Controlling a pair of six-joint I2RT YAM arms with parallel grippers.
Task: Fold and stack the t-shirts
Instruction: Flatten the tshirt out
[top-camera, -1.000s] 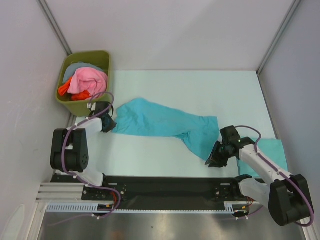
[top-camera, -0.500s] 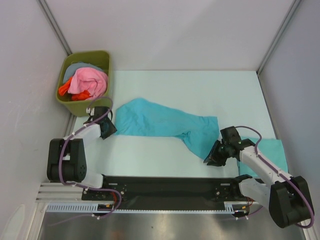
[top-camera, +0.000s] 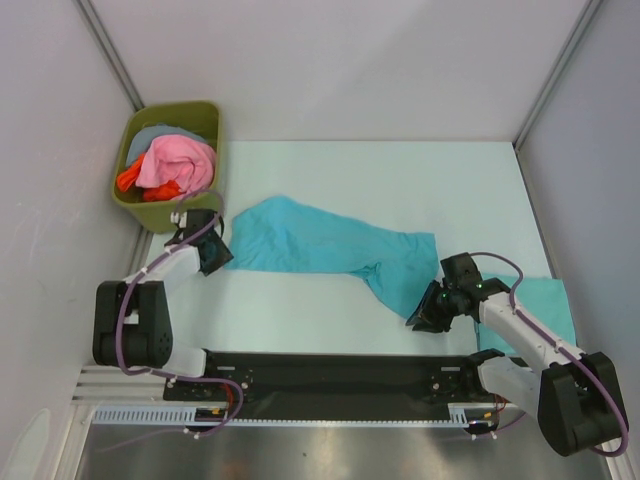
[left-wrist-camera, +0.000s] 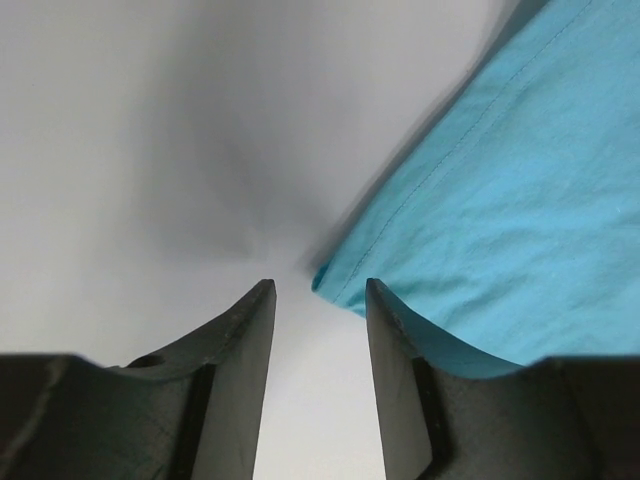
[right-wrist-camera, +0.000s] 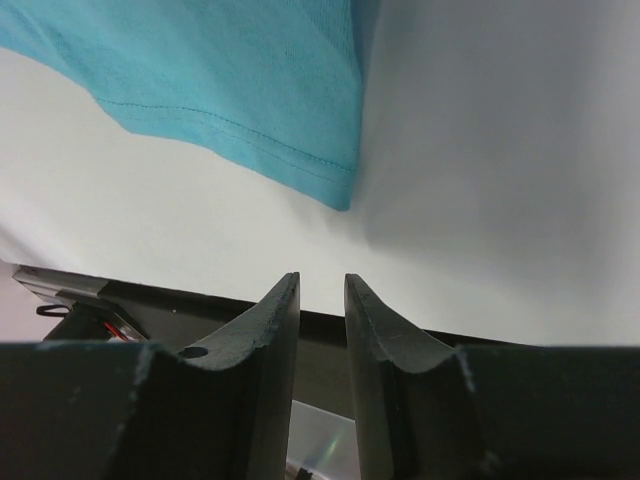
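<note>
You have one turquoise t-shirt stretched out long across the bench, from the far left beside the olive-green bin down to the near right. An arm sits at each end of it, which looks like a layout meant to pull the fabric flat before folding.

The left gripper is at the shirt's left tip. In its wrist view its fingers stand moderately apart with bare bench between them, and the hemmed corner lies just ahead, beside the right finger. It holds nothing.

The right gripper is at the near right corner. Its fingers leave only a narrow slit, empty, and the hem corner lies just beyond the tips.

A second teal t-shirt lies flat at the right edge, partly under the right arm, likely the start of your stack.
</note>
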